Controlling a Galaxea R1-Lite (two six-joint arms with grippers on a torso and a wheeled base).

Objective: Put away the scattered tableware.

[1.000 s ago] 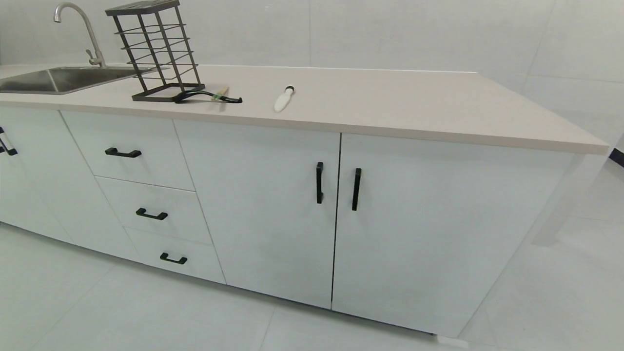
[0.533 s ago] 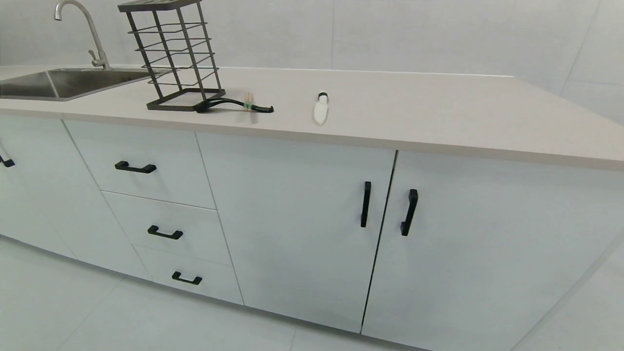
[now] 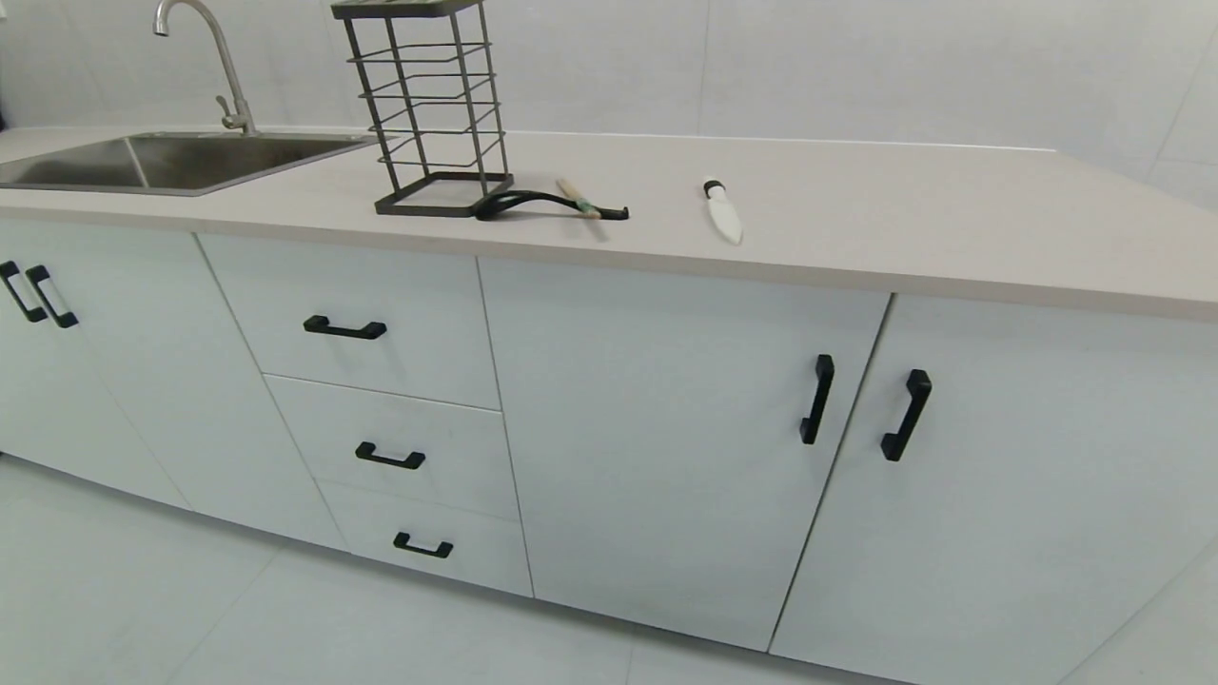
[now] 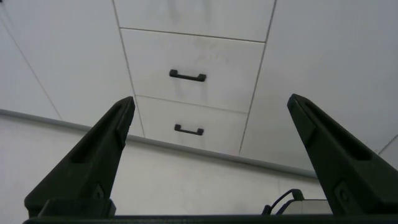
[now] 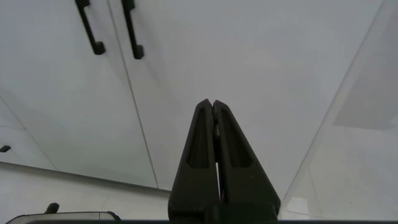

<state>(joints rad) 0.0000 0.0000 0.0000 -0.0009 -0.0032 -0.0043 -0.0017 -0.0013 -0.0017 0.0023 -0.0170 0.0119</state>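
On the beige countertop point(image 3: 856, 228) lie a black curved utensil point(image 3: 547, 203), a short wooden-handled piece point(image 3: 579, 198) across it, and a white knife with a black cap point(image 3: 723, 212). A black wire rack point(image 3: 430, 105) stands upright just left of them. My left gripper point(image 4: 208, 106) is open, held low and facing the lower drawers point(image 4: 189, 78). My right gripper point(image 5: 213, 106) is shut with nothing in it, held low before the cabinet doors point(image 5: 118, 31).
A steel sink point(image 3: 171, 160) with a curved faucet point(image 3: 205, 52) sits at the counter's left end. Below are three drawers point(image 3: 381, 390) and cabinet doors with black handles point(image 3: 861, 409). Pale tiled floor point(image 3: 238, 618) lies in front.
The head camera has swung so the whole scene shifts right in view and sits a little closer. Nothing on the counter has moved.
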